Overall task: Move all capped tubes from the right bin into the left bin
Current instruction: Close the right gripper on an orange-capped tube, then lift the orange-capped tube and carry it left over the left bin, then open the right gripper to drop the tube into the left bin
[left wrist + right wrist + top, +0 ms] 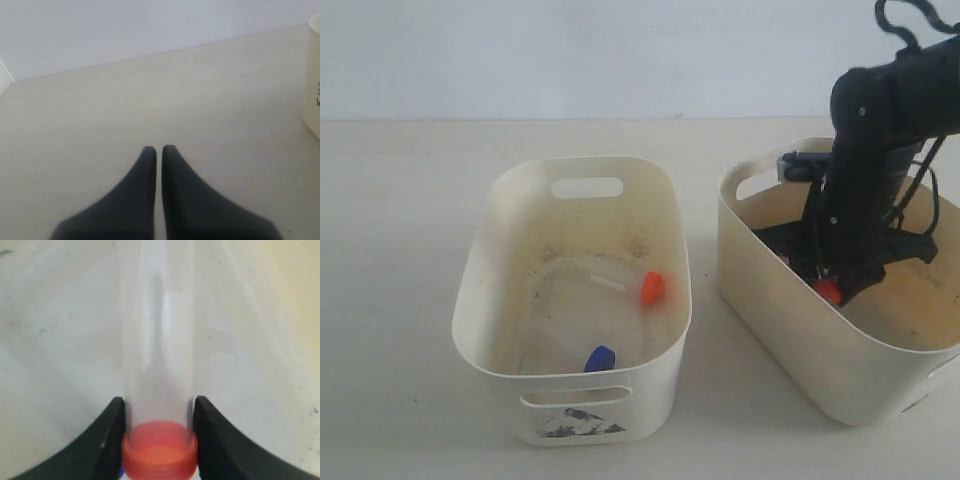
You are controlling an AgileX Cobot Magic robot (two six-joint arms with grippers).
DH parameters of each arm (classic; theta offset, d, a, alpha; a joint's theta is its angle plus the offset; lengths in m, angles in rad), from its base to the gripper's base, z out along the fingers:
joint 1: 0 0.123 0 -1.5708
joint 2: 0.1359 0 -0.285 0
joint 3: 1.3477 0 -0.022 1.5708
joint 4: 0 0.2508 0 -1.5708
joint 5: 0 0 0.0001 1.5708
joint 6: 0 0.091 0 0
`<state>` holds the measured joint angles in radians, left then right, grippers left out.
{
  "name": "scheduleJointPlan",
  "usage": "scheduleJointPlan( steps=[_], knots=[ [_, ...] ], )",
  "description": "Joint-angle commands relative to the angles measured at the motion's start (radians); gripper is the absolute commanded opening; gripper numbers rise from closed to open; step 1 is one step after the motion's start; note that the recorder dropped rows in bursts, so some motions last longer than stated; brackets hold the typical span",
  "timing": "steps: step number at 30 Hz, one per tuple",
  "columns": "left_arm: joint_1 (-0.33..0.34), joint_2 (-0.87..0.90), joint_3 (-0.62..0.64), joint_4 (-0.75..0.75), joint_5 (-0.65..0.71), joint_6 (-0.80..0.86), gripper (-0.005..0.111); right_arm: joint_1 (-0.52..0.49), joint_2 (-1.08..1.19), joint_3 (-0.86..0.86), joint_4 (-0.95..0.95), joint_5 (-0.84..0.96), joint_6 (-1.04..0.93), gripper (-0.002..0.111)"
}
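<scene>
Reaching down into the right bin (790, 330), the right tool (831, 284) is clenched on a held tube (157, 340). In the right wrist view its two black fingers (112, 430) press against the clear body from either side, just above the orange cap (159, 455). The tube runs straight away from the camera over the pale, speckled bin floor. From the exterior view only that cap shows as a red-orange spot at the tip of the arm, inside the bin near its front wall. Whether the tube touches the floor or is lifted off it cannot be told.

The left bin (650, 400) stands on the desk (400, 250) just beside the right one, apart from it, with a dark torn label (580, 425) under its front handle slot. Two tubes lie on its dirty floor. One tube (605, 283) lies flat with its orange cap toward the right wall. The blue-capped tube (600, 358) lies near the front wall, its clear body hard to make out.

The left tool (159, 149) is out of sight in the exterior view. Its own camera shows its dark fingers drawn together with only a thin slit between them, holding nothing, above bare desk. A strip of pale bin wall (312, 75) with dark marks sits at the edge of that view.
</scene>
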<state>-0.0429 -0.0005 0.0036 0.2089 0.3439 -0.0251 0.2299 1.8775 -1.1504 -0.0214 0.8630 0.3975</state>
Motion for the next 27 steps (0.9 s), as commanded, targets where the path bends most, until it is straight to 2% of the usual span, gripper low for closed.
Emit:
scheduleJointPlan(
  steps=[1, 8, 10, 13, 14, 15, 19, 21, 24, 25, 27],
  knots=[
    [-0.001, 0.0, -0.004, -0.003, -0.004, -0.01, 0.004, 0.001, -0.143, 0.001, -0.015, 0.043, -0.033, 0.0],
    [-0.001, 0.0, -0.004, -0.003, -0.004, -0.01, 0.004, 0.001, -0.364, 0.001, 0.008, 0.05, -0.112, 0.0],
    [-0.001, 0.0, -0.004, -0.003, -0.004, -0.01, 0.004, 0.001, -0.436, 0.001, 0.121, 0.05, -0.201, 0.0],
    [-0.001, 0.0, -0.004, -0.003, -0.004, -0.01, 0.004, 0.011, -0.489, 0.001, 0.488, 0.05, -0.516, 0.0],
    [-0.001, 0.0, -0.004, -0.003, -0.004, -0.01, 0.004, 0.02, -0.489, 0.001, 0.531, 0.05, -0.562, 0.0],
    [-0.001, 0.0, -0.004, -0.003, -0.004, -0.01, 0.004, 0.055, -0.487, 0.001, 0.598, 0.039, -0.645, 0.0],
    [-0.001, 0.0, -0.004, -0.003, -0.004, -0.01, 0.004, 0.2, -0.456, 0.001, 0.61, -0.054, -0.732, 0.001],
    [-0.001, 0.0, -0.004, -0.003, -0.004, -0.01, 0.004, 0.257, -0.433, 0.001, 0.607, -0.121, -0.771, 0.012],
    [-0.001, 0.0, -0.004, -0.003, -0.004, -0.01, 0.004, 0.291, -0.389, 0.001, 0.607, -0.169, -0.771, 0.051],
    [-0.001, 0.0, -0.004, -0.003, -0.004, -0.01, 0.004, 0.291, -0.378, 0.001, 0.607, -0.169, -0.765, 0.06],
    [-0.001, 0.0, -0.004, -0.003, -0.004, -0.01, 0.004, 0.291, -0.375, 0.001, 0.607, -0.171, -0.728, 0.054]
  ],
)
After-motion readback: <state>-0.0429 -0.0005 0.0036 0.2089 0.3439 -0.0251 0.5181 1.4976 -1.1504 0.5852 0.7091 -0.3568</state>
